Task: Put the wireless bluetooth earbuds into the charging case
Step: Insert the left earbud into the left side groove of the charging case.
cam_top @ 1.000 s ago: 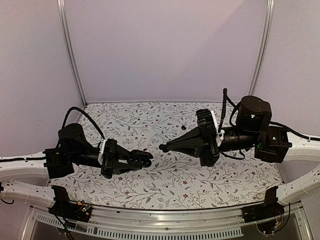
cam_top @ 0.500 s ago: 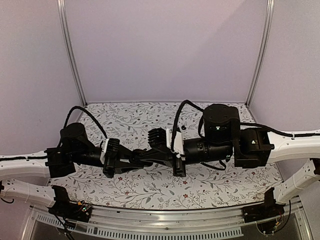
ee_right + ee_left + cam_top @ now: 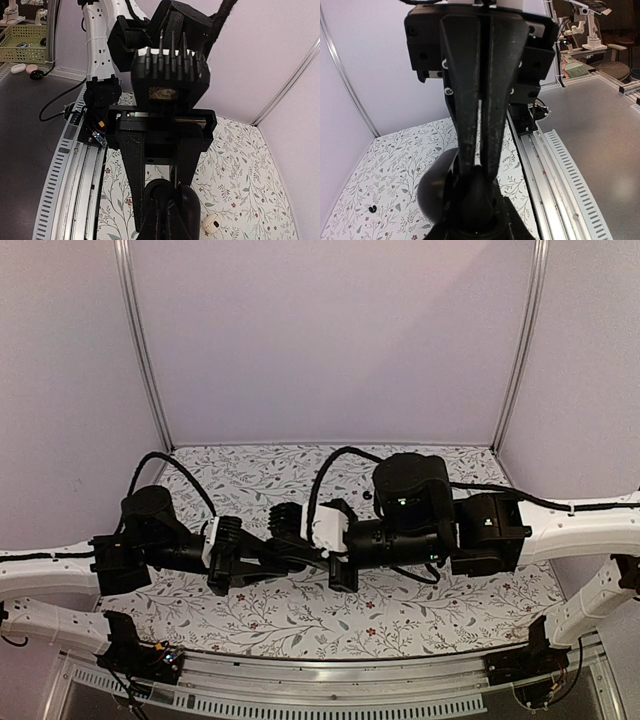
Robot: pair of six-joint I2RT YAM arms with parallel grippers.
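nearest us, above the near-middle of the flowered table point(image 3: 300, 625), we see the two arms meet nose to nose. the left gripper point(image 3: 476, 227) reaches in from the left. its fingers are closed most of the way onto a black oval case point(image 3: 476, 196), which sits gripped between them, held above the table. the right gripper point(image 3: 167, 222) comes in from the opposite side with its fingers pressed together, only a hairline slit between them. their tips are at the case, touching it or just short of it; we cannot tell which. we also cannot tell whether a bud is pinched in those tips. the spot is dark on dark in both wrist views, and from above the arms cover it.

a little farther off, the right wrist camera shows us a small pale rounded thing point(image 3: 211, 223) lying on the table, apart from both grippers.

farther back, near the rear wall, we find one earbud point(image 3: 367, 495). it is a tiny black speck lying alone on the table, just behind the right arm and well apart from the case. the second earbud we cannot make out in any view.
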